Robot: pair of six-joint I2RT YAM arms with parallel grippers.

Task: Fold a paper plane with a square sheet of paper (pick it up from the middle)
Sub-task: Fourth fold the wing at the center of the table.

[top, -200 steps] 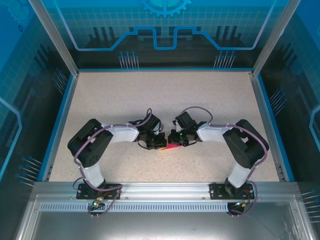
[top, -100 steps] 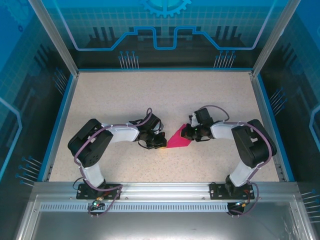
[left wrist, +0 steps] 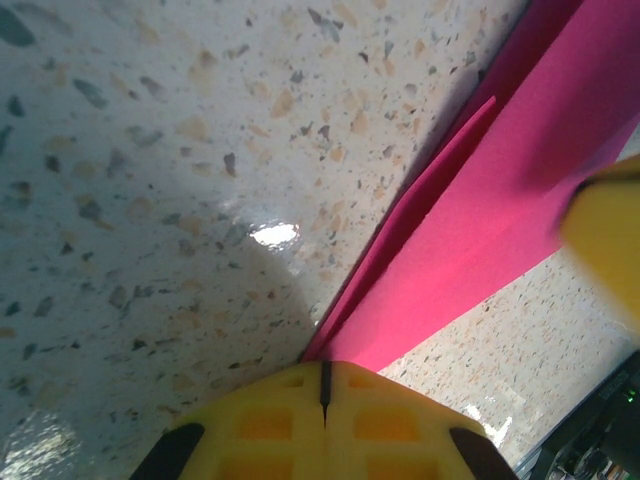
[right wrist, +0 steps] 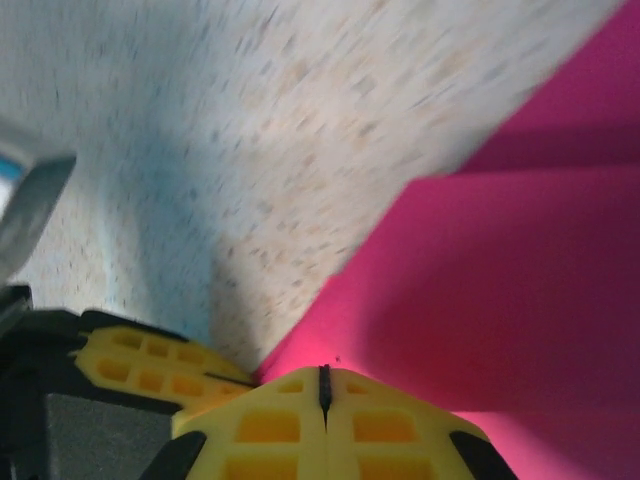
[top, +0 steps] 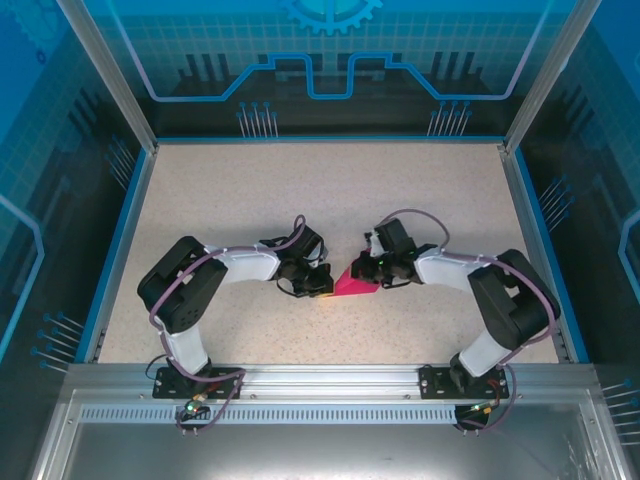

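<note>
The square sheet of paper (top: 358,285) lies near the middle of the table, magenta-pink and folded into a small pointed triangle. In the left wrist view the paper (left wrist: 500,200) shows stacked layers running up to the right. My left gripper (top: 325,287) is shut, and its tips (left wrist: 323,385) rest on the paper's left corner. My right gripper (top: 360,270) is also shut, with its tips (right wrist: 323,385) just above the paper (right wrist: 500,300) at its upper edge. The two grippers are almost touching; a right finger (left wrist: 610,240) blurs into the left wrist view.
The speckled beige table (top: 300,190) has a raised blue rim (top: 120,240) and transparent walls on three sides. A metal rail (top: 320,385) with the arm bases runs along the near edge. Open tabletop extends behind and beside the arms.
The right gripper pulled away to the right, uncovering the paper, then came back left over its upper edge. The left arm stayed put.
</note>
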